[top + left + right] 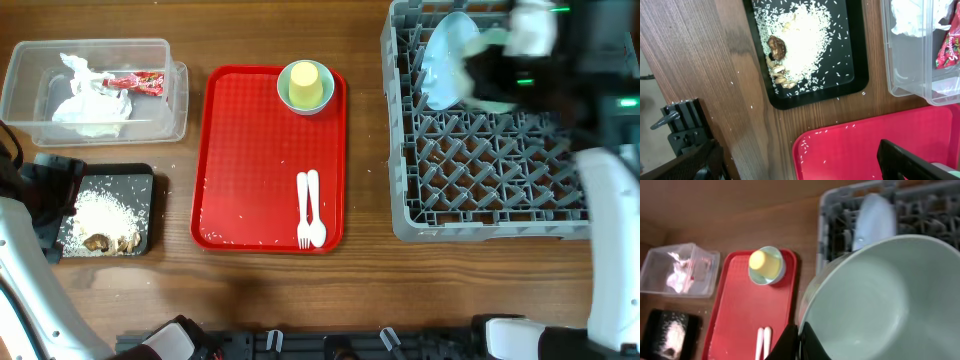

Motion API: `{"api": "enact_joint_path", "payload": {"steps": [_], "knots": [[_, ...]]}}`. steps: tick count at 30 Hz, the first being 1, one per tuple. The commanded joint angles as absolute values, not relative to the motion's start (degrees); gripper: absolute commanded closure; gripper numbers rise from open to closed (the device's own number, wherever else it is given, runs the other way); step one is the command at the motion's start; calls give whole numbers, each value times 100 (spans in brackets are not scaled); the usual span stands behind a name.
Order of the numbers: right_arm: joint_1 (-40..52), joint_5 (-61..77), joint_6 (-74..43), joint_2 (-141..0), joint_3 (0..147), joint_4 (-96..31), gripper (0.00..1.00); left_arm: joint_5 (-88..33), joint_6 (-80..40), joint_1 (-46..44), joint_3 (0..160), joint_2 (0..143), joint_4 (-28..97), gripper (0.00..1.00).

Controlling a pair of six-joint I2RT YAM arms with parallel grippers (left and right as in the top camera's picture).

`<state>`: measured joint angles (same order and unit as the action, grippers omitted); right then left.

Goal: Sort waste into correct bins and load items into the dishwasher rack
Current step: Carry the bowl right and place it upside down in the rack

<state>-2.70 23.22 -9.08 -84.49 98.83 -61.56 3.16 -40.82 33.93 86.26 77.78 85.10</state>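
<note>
Wooden table (260, 40), pretty busy. The right gripper (799, 341) is pinched on the rim of the pale green bowl (880, 300), over the grey dishwasher rack (500, 190) beside the upright pale blue plate (445, 55). The left gripper (795, 162) is spread wide and empty, near the black tray (857, 60) of rice (805, 35).

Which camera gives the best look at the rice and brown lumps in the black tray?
Left wrist: the rice and brown lumps sit close and sharp in the black tray. Overhead shows them small, far left. Right wrist shows only a blurred pale patch at its bottom-left corner.
</note>
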Motion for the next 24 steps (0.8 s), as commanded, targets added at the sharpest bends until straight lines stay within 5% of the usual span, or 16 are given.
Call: {"api": "enact_joint_path", "payload": {"steps": [1, 10, 24], "knots": [[-1350, 4259, -191, -8641, 9747, -6219, 96, 353, -4053, 3430, 8670, 7776, 8508, 0], [-2585, 6735, 425, -10634, 9662, -7002, 96, 353, -4053, 3430, 8670, 7776, 8508, 0], [-3011, 7142, 274, -11961, 9662, -6650, 96, 353, -4056, 3430, 8670, 7776, 8508, 0]]}}
